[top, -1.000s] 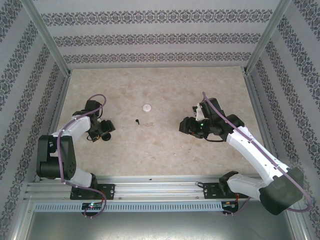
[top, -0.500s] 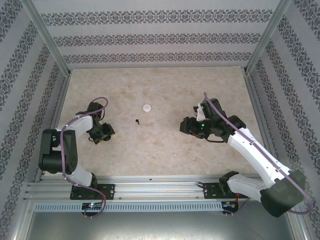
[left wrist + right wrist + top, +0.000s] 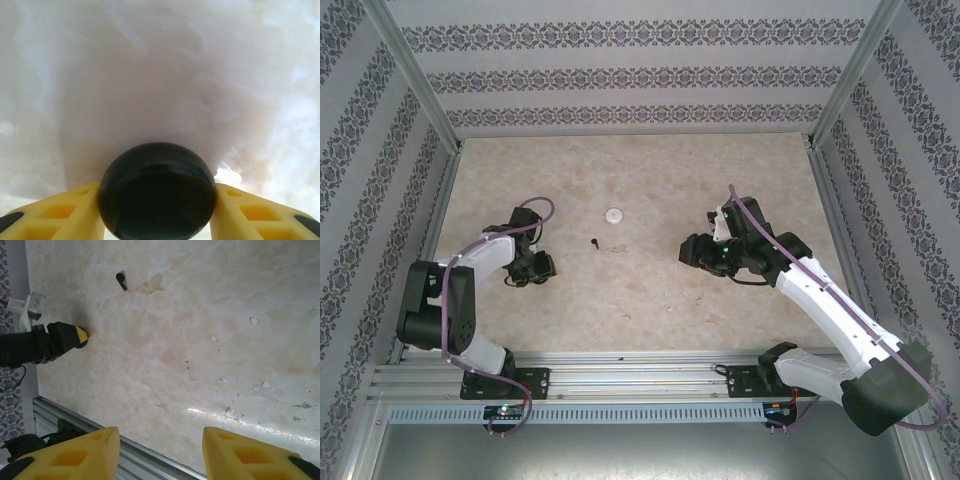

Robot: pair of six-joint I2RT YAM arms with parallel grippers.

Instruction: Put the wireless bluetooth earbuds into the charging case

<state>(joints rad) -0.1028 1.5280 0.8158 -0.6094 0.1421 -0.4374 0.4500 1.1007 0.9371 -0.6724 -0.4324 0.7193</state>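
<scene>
Between the left gripper's (image 3: 157, 216) yellow plastic fingers (image 3: 60, 215) sits a smooth, glossy black case (image 3: 157, 187), rounded like a pebble. The fingers pinch it from both sides. The right gripper (image 3: 160, 437) hangs over the table with its yellow, hollow-pocketed fingers spread and nothing in them. A tiny black bud (image 3: 595, 242), shaped like a tadpole, lies between the two grippers, nearer the left one. A white disc (image 3: 613, 214) rests just beyond it. The table (image 3: 650, 300) is beige, marbled, shiny and lightly scuffed. Wallpaper (image 3: 620, 80) with grey ornamental bands and metal posts (image 3: 415, 75) enclose it.
</scene>
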